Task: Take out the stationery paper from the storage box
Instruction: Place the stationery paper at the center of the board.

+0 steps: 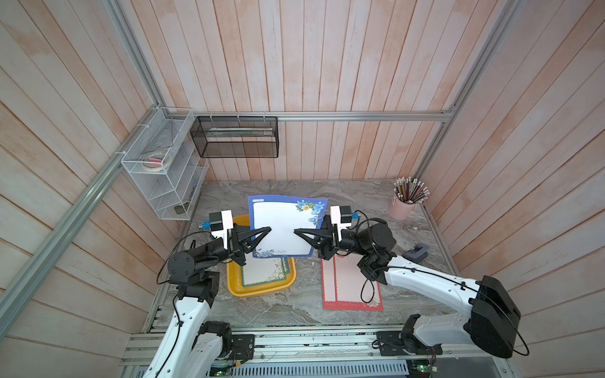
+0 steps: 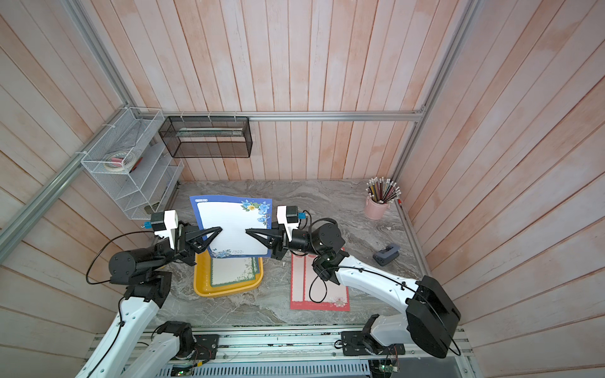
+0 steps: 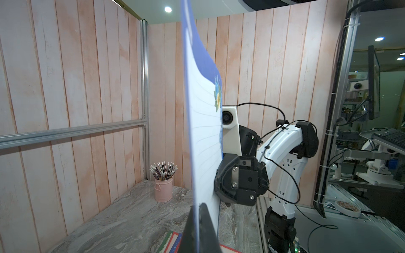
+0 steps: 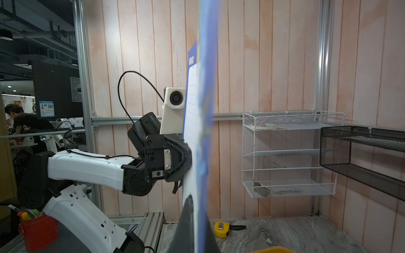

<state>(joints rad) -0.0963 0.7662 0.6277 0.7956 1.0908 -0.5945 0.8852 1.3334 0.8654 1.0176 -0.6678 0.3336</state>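
In both top views the grey, veined marble-look tabletop (image 1: 294, 314) carries a glossy yellow tray (image 1: 262, 289) with rounded corners. Green-bordered sheets (image 1: 265, 271) lie flat inside it and red-bordered sheets (image 1: 347, 294) lie beside it. Above the tray's far end hangs a thin, slightly bowed blue-bordered sheet (image 1: 281, 225). The left gripper (image 1: 270, 228) and right gripper (image 1: 294, 231) each pinch one of its side edges.

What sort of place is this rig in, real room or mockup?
Likely a mock desk nook in a robot lab: plank-look walls on aluminium framing, a pencil cup on a marble-look table, and a monitor beyond the frame in the left wrist view.
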